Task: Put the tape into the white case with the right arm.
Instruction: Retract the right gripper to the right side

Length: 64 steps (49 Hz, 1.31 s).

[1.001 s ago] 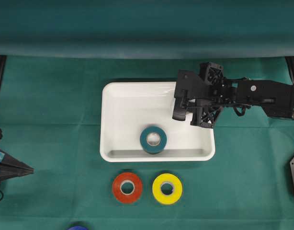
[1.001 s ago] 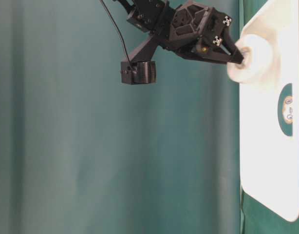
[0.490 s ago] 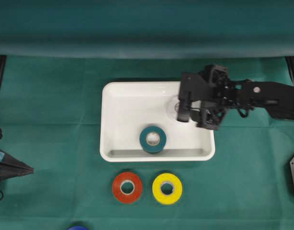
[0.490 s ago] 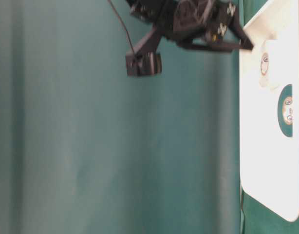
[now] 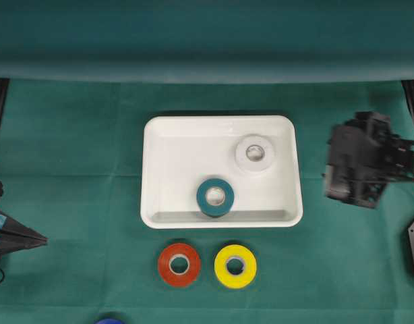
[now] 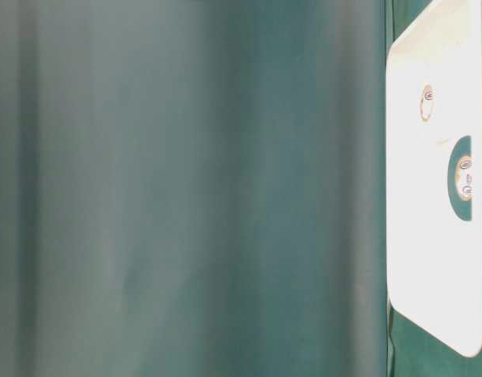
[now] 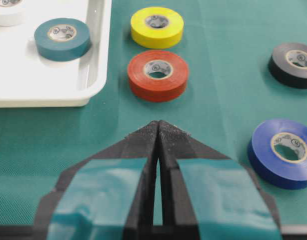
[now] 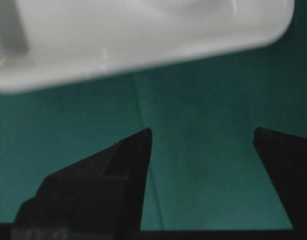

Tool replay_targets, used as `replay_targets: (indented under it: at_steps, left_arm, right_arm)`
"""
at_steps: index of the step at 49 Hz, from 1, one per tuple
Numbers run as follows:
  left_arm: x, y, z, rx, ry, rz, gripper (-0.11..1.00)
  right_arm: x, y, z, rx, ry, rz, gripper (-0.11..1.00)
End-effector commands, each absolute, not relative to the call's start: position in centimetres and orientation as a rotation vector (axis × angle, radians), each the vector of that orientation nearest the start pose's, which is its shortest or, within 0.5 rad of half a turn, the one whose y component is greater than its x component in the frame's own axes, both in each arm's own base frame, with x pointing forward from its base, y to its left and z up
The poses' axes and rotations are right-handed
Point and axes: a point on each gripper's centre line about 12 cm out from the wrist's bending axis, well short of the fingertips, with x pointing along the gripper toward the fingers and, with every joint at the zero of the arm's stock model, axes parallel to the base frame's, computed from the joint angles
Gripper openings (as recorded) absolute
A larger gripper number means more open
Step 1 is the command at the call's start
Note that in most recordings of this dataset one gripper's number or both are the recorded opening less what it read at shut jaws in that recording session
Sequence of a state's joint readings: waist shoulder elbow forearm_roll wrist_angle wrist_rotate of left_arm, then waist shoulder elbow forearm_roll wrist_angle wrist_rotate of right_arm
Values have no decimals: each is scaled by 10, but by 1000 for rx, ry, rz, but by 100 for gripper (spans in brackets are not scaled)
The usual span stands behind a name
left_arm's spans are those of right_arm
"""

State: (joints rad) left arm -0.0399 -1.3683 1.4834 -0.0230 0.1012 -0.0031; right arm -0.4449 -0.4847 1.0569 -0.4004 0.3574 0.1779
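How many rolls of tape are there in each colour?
White roll: 1
Teal roll: 1
Red roll: 1
Yellow roll: 1
Blue roll: 1
Black roll: 1
Total: 6

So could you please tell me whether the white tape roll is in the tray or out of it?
In. The white roll lies flat inside the tray, near its far right corner.

Green cloth [image 5: 72, 169] covers the table — a matching curtain [image 5: 207, 34] hangs behind.
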Motion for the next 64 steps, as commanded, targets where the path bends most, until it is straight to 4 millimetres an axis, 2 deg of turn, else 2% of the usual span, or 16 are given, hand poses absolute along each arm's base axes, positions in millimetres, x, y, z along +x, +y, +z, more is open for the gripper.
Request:
replay_targets:
  at_steps: [1,8,17,28,39,45,53,64]
  left_arm:
    - [133,-5,190,-24,206,-36,0]
    - [133,-5,190,-24,209,-36,0]
    - [133,-5,190,-24,208,-36,0]
    - [133,-5,190,-24,208,-36,0]
    - [133,-5,190,-24,209,-36,0]
    - [133,-5,190,-24,206,-36,0]
    - [133,-5,189,-24,211,-36,0]
    - [133,-5,189,-24,209,-36,0]
  right_arm:
    - [193,-109,172,-43,886,-456,50]
    - [175,-98,172,-23,820,-459,50]
    - [167,-90,170,16,792,-456,49]
    - [174,-71,168,-1,793,-359,49]
    - [182,-31,170,-83,762,-154,49]
    - [182,-14,172,-59,733,-92,49]
    - [182,-3,174,-11,720,-63,49]
    - [183,-2,173,-16,725,-56,49]
